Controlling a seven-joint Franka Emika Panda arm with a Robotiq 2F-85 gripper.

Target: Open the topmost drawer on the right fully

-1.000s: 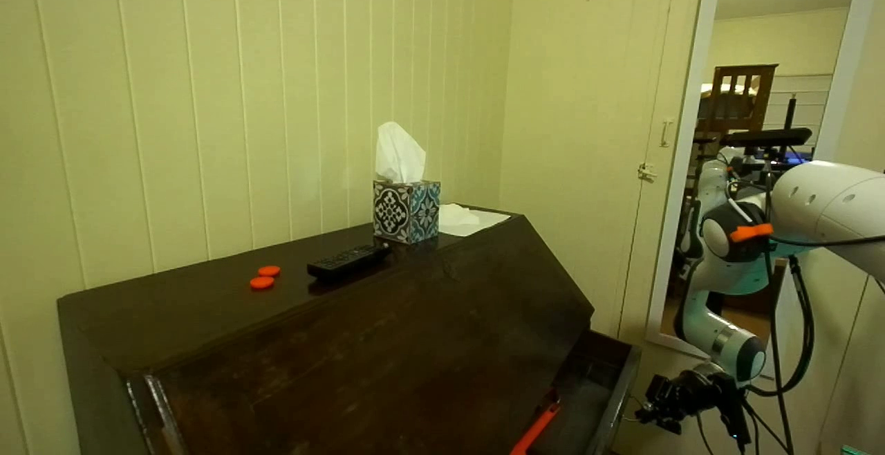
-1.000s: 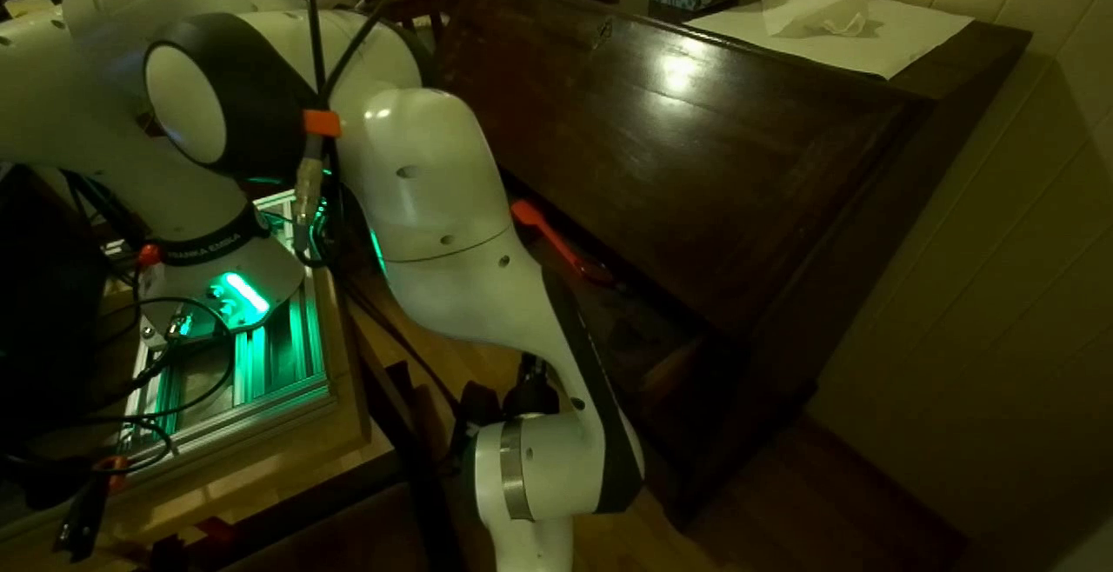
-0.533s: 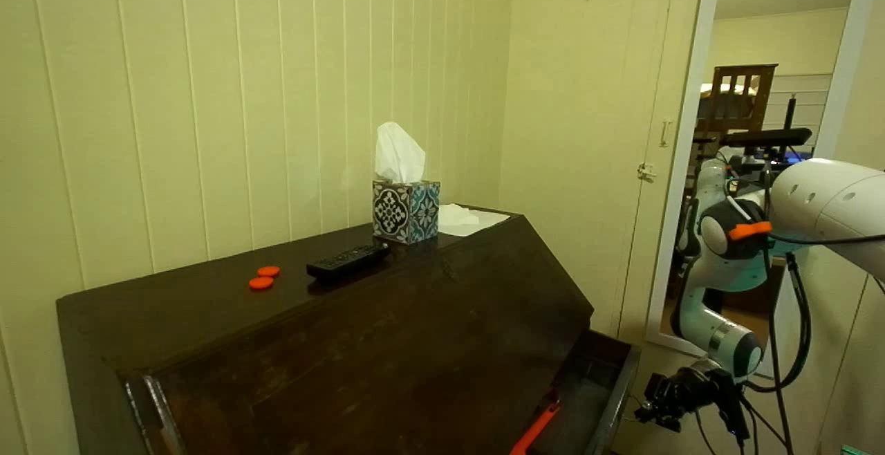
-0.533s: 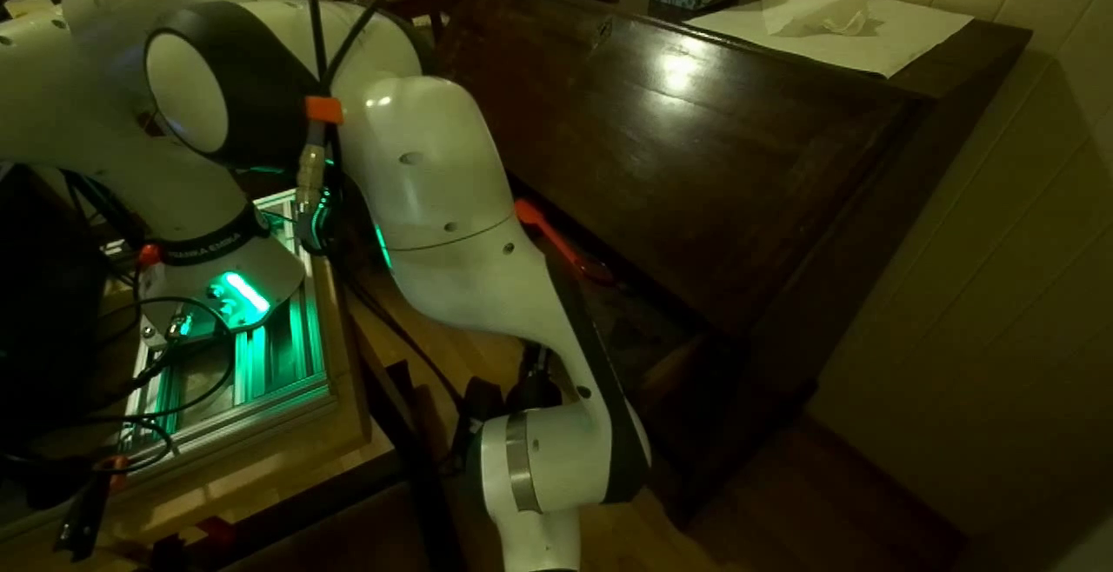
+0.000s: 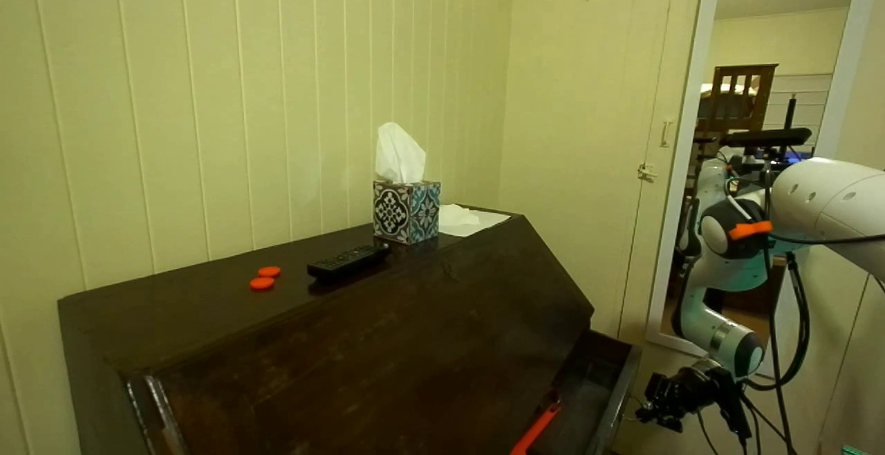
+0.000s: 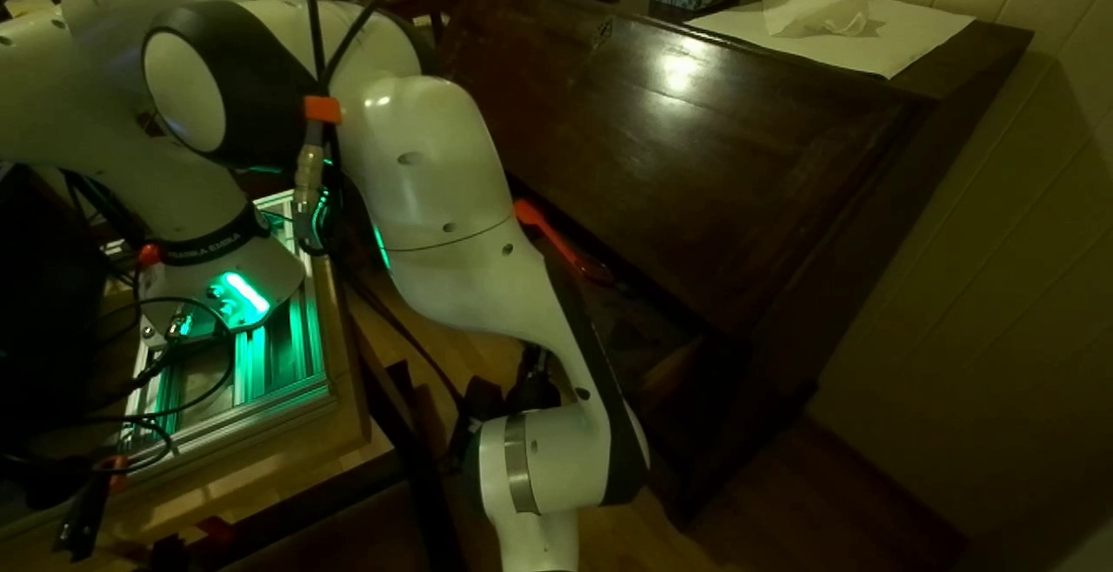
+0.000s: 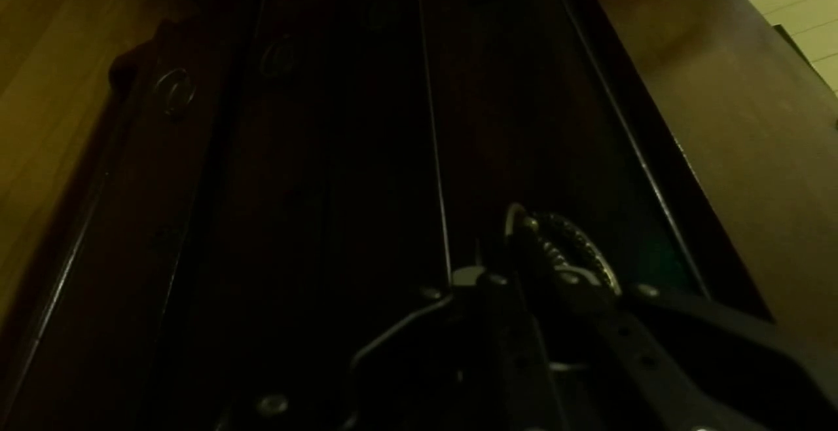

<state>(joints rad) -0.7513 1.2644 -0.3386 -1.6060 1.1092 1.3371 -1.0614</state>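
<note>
One drawer juts from the desk toward the gripper, long axis along the desk's front; jaws together, whether on the handle unclear; arm since slightly shifted.

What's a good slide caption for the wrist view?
Closed gripper at an ornate handle on a dark drawer front, too dim to tell if it holds.

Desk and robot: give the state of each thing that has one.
Drawer: open; whether fully, unclear
Fingers: shut; grip on handle unclear
Flap: shut
Tissue box: upright, tissue poking out
Remote: flat, buttons up
Discs: flat
Red tool: lying in drawer
Paper: spread flat
Base light: lit, green
</note>
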